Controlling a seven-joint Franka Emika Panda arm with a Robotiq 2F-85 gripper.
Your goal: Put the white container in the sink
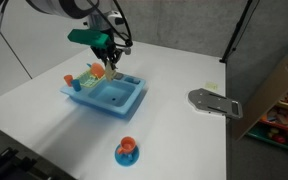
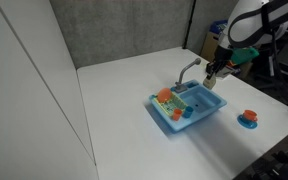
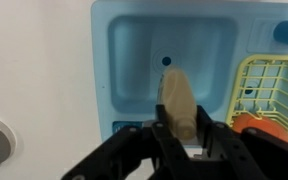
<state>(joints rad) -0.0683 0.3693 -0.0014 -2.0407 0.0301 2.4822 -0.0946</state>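
Note:
The light blue toy sink [image 1: 109, 97] stands on the white table; it also shows in the other exterior view [image 2: 206, 112] and fills the wrist view [image 3: 134, 60]. My gripper [image 1: 108, 57] hangs just above the sink's back edge, by the grey faucet [image 2: 188, 71]. In the wrist view the gripper [image 3: 179, 125] is shut on the white container [image 3: 176, 100], a cream rounded bottle held over the basin's near rim. In both exterior views the container can be seen between the fingers [image 2: 215, 71].
The sink's side rack [image 3: 269, 90] holds colourful items, orange ones among them [image 1: 83, 78]. An orange cup on a blue saucer [image 1: 127, 150] stands near the table's front. A flat grey plate-like object [image 1: 214, 101] lies to the side. Shelves with toys [image 1: 279, 105] stand beyond the table.

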